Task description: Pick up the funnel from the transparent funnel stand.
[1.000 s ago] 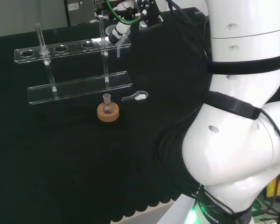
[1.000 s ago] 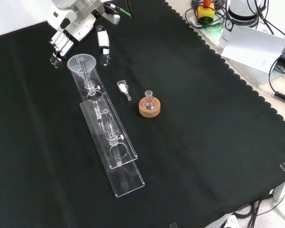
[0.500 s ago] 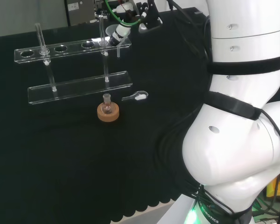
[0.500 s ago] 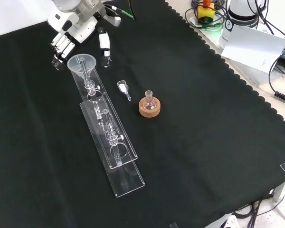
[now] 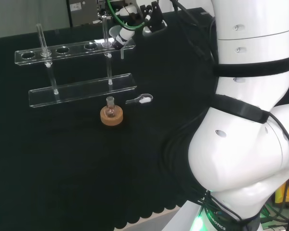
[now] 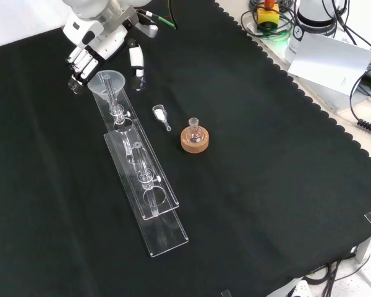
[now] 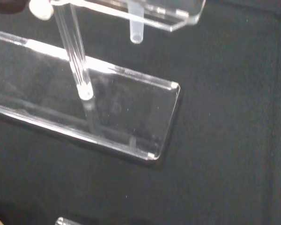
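Black cloth (image 6: 247, 185) covers bench; cables at front view's upper right. Hand (image 6: 93, 46), upper left, fingers around funnel (image 6: 106, 83); closure indeterminate.

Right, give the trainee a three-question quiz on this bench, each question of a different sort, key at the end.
1. True or false: the funnel already hangs clear of the transparent funnel stand.
2. In the front view, which lies nearest the small flask on the cork ring? A) the small scoop B) the robot hand C) the funnel
3. Fill in: in the front view, the robot hand is at the stand's ____ end, next to the funnel.

Key
1. False: its stem still passes down through the stand's top plate.
2. A.
3. Far (upper); whether the fingers touch the funnel cannot be told.
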Motion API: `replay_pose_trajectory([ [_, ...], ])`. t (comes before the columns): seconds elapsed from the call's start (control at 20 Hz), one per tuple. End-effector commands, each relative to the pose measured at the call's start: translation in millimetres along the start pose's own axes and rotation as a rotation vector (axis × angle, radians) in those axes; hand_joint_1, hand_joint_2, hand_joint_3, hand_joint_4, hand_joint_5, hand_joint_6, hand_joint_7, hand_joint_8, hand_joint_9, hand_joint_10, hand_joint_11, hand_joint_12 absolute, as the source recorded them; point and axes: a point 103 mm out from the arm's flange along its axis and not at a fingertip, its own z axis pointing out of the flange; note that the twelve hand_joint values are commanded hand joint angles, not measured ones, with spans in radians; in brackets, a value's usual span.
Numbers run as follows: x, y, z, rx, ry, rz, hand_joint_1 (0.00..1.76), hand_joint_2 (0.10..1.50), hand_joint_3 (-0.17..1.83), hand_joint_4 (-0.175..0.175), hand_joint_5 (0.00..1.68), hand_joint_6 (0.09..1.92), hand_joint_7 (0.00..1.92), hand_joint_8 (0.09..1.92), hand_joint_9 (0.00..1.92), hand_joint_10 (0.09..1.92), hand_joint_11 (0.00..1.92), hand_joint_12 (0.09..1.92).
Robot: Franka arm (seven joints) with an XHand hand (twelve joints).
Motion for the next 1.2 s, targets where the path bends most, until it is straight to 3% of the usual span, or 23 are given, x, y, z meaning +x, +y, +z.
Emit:
replay_pose_trajectory([
  [0.05,5,2,5,-0.007,0.000,-0.007,0.61,0.74,0.18,-0.076,0.01,0.09,0.00,0.46,0.15,0.82,0.02,1.45],
  [0.55,8,4,6,-0.021,-0.023,-0.013,0.67,0.72,0.27,-0.080,0.09,0.09,0.02,0.71,0.33,0.75,0.01,1.46],
  [0.8,-4,4,5,-0.025,-0.023,-0.015,0.69,0.71,0.33,-0.080,0.24,0.09,0.11,0.75,0.40,0.72,0.01,1.45],
  [1.2,-2,3,1,-0.047,-0.059,0.008,0.73,0.70,0.45,-0.080,0.40,0.09,0.26,0.77,0.53,0.69,0.03,1.43],
])
